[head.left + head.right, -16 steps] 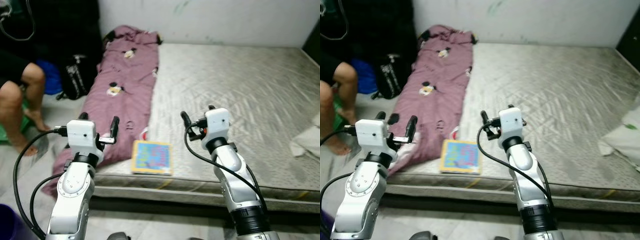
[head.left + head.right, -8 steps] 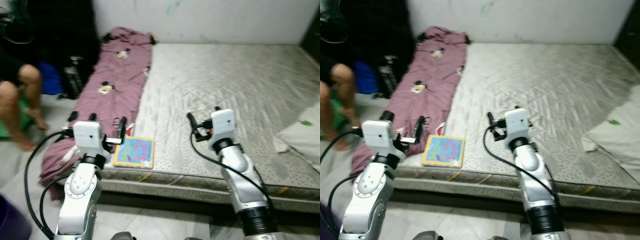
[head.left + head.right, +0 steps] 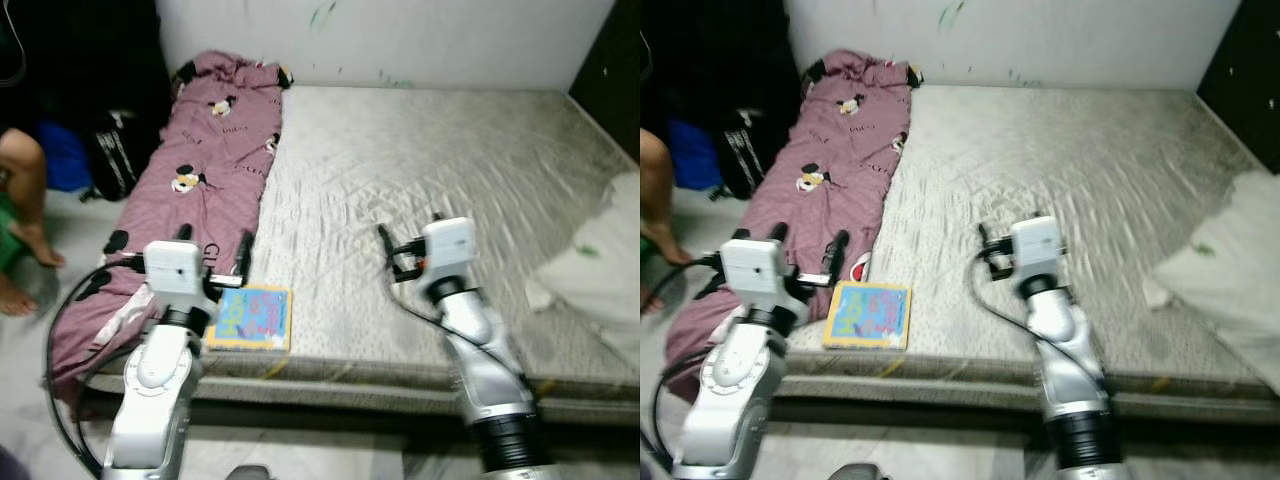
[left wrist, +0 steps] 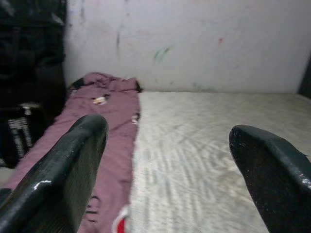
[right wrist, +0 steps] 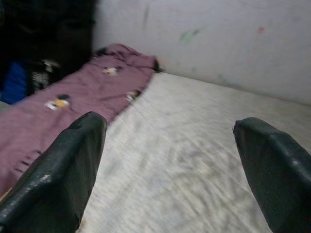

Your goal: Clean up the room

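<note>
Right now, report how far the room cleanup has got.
Nothing looks done yet. Both the left gripper and the right gripper are open and empty above the mattress. Left to do: the colourful book at the mattress edge, the crumpled purple blanket and the white cloth.

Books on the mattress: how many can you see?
1. A colourful picture book lies flat at the front edge of the mattress, beside the purple cartoon-print blanket and just ahead of the left gripper. More could be hidden under the blanket.

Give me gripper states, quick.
Left gripper: open, empty, above the mattress edge.
Right gripper: open, empty, over the mattress.
</note>
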Motion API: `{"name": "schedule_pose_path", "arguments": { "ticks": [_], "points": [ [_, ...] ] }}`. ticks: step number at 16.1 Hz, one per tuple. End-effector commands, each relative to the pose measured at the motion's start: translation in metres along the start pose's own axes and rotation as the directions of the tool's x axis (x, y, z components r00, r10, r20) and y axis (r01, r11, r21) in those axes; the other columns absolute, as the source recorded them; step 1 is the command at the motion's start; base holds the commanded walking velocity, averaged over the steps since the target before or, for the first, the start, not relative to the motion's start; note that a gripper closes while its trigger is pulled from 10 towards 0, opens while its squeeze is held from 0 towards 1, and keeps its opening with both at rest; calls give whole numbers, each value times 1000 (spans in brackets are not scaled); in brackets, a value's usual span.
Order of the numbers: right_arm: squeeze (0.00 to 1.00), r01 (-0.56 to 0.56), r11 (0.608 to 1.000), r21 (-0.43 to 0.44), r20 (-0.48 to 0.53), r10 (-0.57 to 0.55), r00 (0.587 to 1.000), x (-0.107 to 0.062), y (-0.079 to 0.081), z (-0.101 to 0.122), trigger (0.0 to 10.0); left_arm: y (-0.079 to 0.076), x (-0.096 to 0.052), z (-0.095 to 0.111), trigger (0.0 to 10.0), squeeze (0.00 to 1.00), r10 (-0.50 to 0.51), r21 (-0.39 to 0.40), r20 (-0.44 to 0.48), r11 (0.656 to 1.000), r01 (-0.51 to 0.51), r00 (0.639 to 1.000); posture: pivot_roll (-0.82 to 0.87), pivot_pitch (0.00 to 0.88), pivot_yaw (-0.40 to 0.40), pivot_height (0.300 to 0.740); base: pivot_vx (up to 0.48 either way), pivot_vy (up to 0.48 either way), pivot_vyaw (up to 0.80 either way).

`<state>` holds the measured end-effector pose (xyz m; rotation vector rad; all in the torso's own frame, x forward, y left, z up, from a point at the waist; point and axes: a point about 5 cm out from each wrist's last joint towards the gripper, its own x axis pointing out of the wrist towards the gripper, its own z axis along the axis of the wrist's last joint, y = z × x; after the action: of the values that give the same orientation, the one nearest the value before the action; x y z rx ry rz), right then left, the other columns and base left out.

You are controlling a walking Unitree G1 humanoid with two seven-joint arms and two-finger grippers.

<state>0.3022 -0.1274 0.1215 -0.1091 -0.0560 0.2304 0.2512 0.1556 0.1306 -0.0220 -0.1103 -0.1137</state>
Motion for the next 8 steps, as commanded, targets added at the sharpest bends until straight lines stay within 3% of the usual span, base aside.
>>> {"name": "schedule_pose_path", "arguments": {
  "ticks": [1, 4, 8],
  "points": [
    [0, 13, 1000, -11, -7, -13, 1000, -2, -6, -2, 10000, -2, 1, 1, 10000, 0, -15, -3, 6, 1000, 15, 1000, 27, 0, 12, 740, 326, 0, 0],
    [0, 13, 1000, -12, -7, -13, 1000, -1, -6, -1, 10000, -1, 1, 1, 10000, 0, -12, -2, 1, 1000, 12, 1000, 28, 0, 13, 740, 271, 0, 0],
    [0, 14, 1000, -10, -8, -14, 1000, -1, -6, -2, 10000, 0, 2, -1, 10000, 0, 15, 6, -18, 1000, -15, 1000, 30, 0, 12, 740, 0, 0, 0]
  ]
}}
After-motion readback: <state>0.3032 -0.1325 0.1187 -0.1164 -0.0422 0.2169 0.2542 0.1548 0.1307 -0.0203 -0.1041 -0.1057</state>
